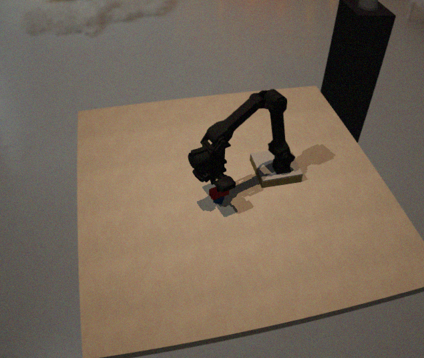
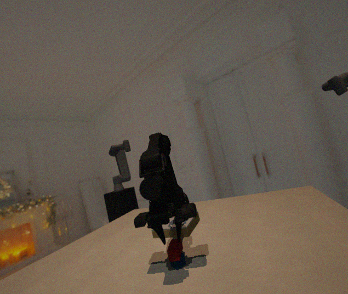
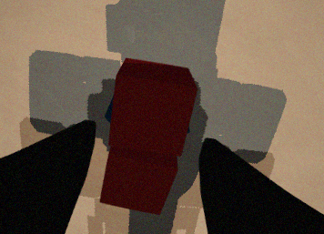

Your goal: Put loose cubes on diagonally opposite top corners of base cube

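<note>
The two red cubes show as one dark red shape in the top view (image 1: pixel 218 192) and the exterior view (image 2: pixel 174 250), above the blue base cube (image 1: pixel 218 200) (image 2: pixel 179 264). In the wrist view, one red cube (image 3: pixel 152 115) is further up the picture and the other red cube (image 3: pixel 138 186) is below it. Only slivers of blue show at their sides. A gap between the red cubes cannot be made out, and their exact tilt is unclear. My gripper (image 3: pixel 149 140) (image 2: pixel 171 241) is open, its fingers on either side of the red cubes with space at both sides.
The arm's pale mounting block (image 1: pixel 281 180) stands on the wooden table top (image 1: pixel 165 269) behind the stack. Arm shadows fall around the cubes. A black pedestal (image 1: pixel 358 65) stands beyond the table, and other arms show in the background of the exterior view.
</note>
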